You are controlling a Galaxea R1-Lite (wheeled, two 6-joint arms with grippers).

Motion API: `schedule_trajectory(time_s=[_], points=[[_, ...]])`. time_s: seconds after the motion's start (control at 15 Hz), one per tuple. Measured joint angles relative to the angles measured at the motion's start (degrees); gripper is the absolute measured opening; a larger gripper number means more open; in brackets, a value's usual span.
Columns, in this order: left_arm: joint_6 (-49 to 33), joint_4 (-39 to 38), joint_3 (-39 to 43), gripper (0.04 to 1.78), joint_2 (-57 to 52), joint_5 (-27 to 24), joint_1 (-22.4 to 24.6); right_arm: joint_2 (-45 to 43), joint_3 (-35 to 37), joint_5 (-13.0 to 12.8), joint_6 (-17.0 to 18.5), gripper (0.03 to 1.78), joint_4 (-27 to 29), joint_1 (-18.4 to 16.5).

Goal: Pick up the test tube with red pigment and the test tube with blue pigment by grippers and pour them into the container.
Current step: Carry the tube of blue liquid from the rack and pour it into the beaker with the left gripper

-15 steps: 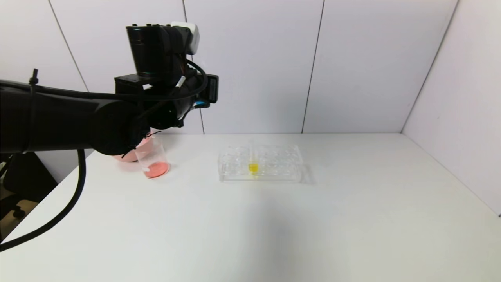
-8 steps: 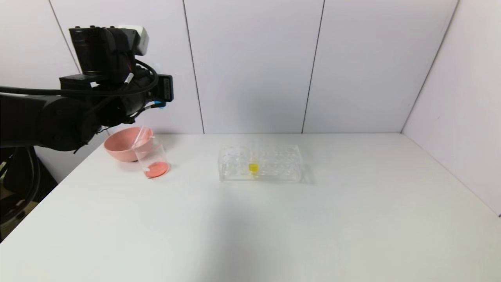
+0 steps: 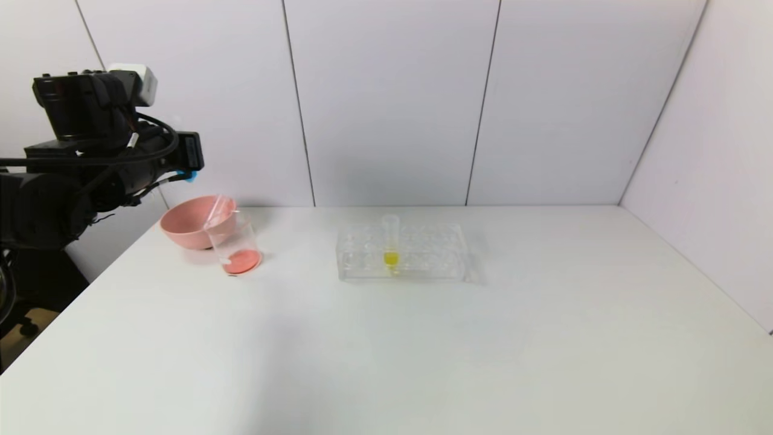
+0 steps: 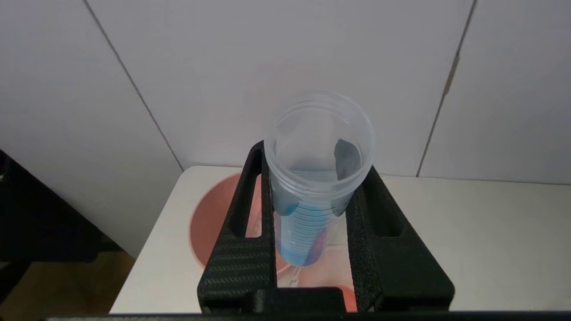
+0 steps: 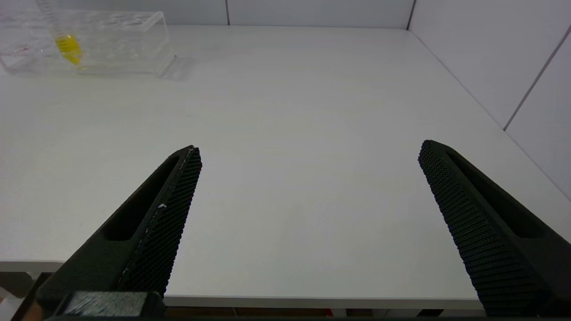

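- The slim clear graduated test tube with the blue tip [image 4: 308, 232] is sitting clamped between the shut jaws of the black left gripper [image 4: 312, 214], at the head view's upper left.
- The small transparent beaker [image 3: 237, 244], left of centre, is showing red-orange pigment at its bottom, so the red pour looks done; the blue one is pending.
- A clear tube is leaning in the pink bowl [image 3: 187, 226] behind it.
- The black right gripper [image 5: 308, 187] is hanging wide open, holding nothing.

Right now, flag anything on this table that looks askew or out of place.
One thing: an empty clear tube lies slanted in the pink bowl, not in the tube rack with the upright yellow-tipped tube. The beaker stands upright with red pigment inside; nothing spilled.
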Motion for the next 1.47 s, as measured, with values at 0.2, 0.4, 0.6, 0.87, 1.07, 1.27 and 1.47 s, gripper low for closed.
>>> schedule_trajectory(time_s=[0.2, 0.4, 0.6, 0.87, 1.07, 1.27, 1.47], points=[[-1.2, -1.9, 3.1, 0.46, 0.0, -2.4, 4.3, 0.0, 0.0, 0.0, 0.0, 1.78, 0.0, 0.0], [-3.9, -2.2, 4.6, 0.46, 0.8, -4.8, 6.7, 0.0, 0.0, 0.0, 0.0, 1.78, 0.0, 0.0], [-4.1, -3.8, 4.7, 0.46, 2.4, -5.7, 8.0, 0.0, 0.0, 0.0, 0.0, 1.77, 0.0, 0.0], [-4.1, -10.5, 5.6, 0.46, 5.9, -8.9, 9.7, 0.0, 0.0, 0.0, 0.0, 1.77, 0.0, 0.0], [-4.2, -12.8, 5.7, 0.46, 8.6, -13.0, 10.0, 0.0, 0.0, 0.0, 0.0, 1.77, 0.0, 0.0], [-4.0, -13.0, 5.8, 0.46, 9.5, -15.2, 10.1, 0.0, 0.0, 0.0, 0.0, 1.77, 0.0, 0.0], [-3.5, -12.9, 6.1, 0.46, 9.2, -15.3, 10.0, 0.0, 0.0, 0.0, 0.0, 1.77, 0.0, 0.0]])
